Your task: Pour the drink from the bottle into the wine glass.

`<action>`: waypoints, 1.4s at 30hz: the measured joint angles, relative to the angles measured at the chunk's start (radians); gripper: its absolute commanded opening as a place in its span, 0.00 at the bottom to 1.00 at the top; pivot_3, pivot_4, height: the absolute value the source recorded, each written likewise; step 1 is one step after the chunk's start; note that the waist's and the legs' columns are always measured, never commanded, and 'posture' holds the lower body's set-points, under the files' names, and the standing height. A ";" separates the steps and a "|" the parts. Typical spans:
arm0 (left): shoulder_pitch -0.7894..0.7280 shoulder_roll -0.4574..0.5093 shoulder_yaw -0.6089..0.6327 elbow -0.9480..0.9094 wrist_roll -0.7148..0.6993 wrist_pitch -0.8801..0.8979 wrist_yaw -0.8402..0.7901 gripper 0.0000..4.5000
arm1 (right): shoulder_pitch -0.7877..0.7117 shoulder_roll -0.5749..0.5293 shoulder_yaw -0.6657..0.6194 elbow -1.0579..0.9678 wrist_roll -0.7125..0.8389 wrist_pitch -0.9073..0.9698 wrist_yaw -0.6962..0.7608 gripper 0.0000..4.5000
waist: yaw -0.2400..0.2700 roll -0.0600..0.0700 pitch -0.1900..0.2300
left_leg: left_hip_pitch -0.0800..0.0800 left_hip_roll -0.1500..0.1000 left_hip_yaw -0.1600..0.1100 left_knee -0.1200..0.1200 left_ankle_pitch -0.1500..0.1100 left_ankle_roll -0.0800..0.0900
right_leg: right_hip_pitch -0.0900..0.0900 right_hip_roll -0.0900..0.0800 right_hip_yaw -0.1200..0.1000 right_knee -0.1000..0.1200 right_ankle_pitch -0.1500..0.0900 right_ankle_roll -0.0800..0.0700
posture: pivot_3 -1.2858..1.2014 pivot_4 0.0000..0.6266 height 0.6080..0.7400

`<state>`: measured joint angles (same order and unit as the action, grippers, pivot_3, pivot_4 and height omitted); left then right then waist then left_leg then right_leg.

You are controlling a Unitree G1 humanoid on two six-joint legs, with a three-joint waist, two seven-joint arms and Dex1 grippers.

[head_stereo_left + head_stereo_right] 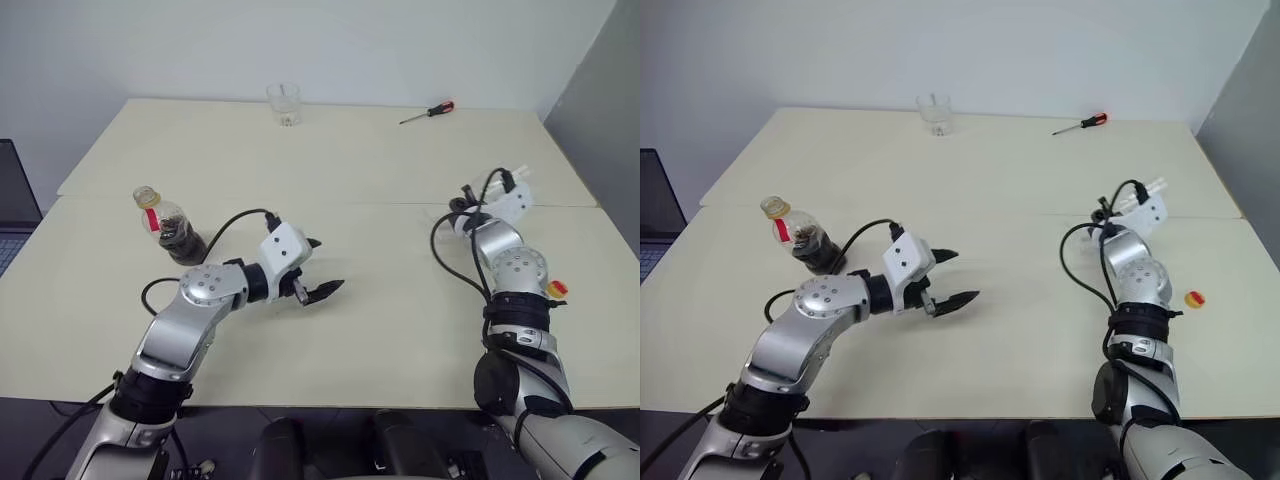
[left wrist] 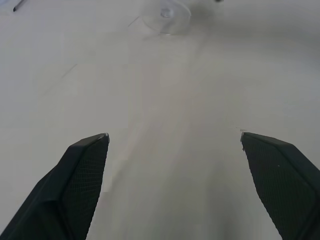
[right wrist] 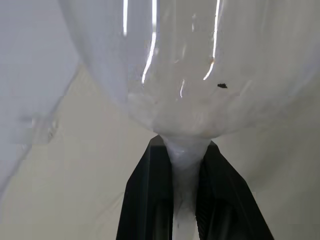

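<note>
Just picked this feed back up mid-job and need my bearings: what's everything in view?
table: one, cream, seam across the middle
bottle: one, clear with dark drink, standing near left
wine glass: one, clear, stem in right gripper
tumbler: one, clear, far edge
screwdriver: one, red handle, far right
small round piece: one, yellow and red, beside right arm
laptop: one, dark, left edge
left gripper: black, open, by bottle
right gripper: black, shut on wine glass

The wine glass (image 3: 185, 70) is cut off above its bowl; the right arm hides it in the eye views.
</note>
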<state>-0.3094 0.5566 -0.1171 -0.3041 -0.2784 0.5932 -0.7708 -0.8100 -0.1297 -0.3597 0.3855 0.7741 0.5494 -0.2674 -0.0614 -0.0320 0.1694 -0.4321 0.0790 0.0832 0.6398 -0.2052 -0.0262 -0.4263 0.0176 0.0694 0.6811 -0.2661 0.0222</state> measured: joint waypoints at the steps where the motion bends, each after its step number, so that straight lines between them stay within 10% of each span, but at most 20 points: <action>1: 0.022 -0.006 0.017 -0.004 -0.023 0.023 0.002 1.00 | -0.001 -0.002 0.043 -0.026 -0.029 0.004 0.035 0.05 | -0.001 0.000 0.000 | 0.000 0.000 0.000 0.000 0.000 0.000 | 0.000 0.000 0.000 0.000 0.000 0.000 | 0.52 0.24 1.00; 12: 0.334 0.115 0.284 -0.185 -0.191 0.158 0.012 1.00 | 0.084 0.060 0.564 -0.167 -0.394 -0.109 0.476 0.05 | 0.006 -0.001 0.000 | 0.000 0.002 -0.002 -0.003 0.000 0.000 | -0.001 -0.002 -0.003 0.001 -0.002 -0.003 | 0.52 0.24 1.00; 24: 0.377 0.104 0.336 -0.276 -0.199 0.116 0.100 1.00 | 0.032 0.136 0.575 0.054 -0.556 -0.164 0.537 0.05 | 0.008 -0.004 -0.001 | 0.001 0.001 -0.001 -0.001 0.000 -0.001 | 0.001 -0.003 -0.003 0.000 0.000 -0.005 | 0.52 0.24 1.00; 42: 0.280 0.129 0.269 -0.207 -0.203 0.115 0.081 1.00 | 0.207 0.040 0.625 -0.199 -0.659 -0.114 0.709 0.05 | 0.010 -0.006 -0.003 | 0.002 0.000 -0.001 -0.001 0.000 -0.001 | 0.003 -0.002 -0.005 0.000 0.000 -0.006 | 0.52 0.24 1.00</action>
<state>-0.0298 0.6855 0.1520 -0.5116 -0.4817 0.7081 -0.6900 -0.6031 -0.0894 0.2649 0.1867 0.1155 0.4351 0.4415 -0.0518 -0.0380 0.1662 -0.4297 0.0792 0.0821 0.6391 -0.2051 -0.0268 -0.4234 0.0157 0.0643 0.6814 -0.2666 0.0161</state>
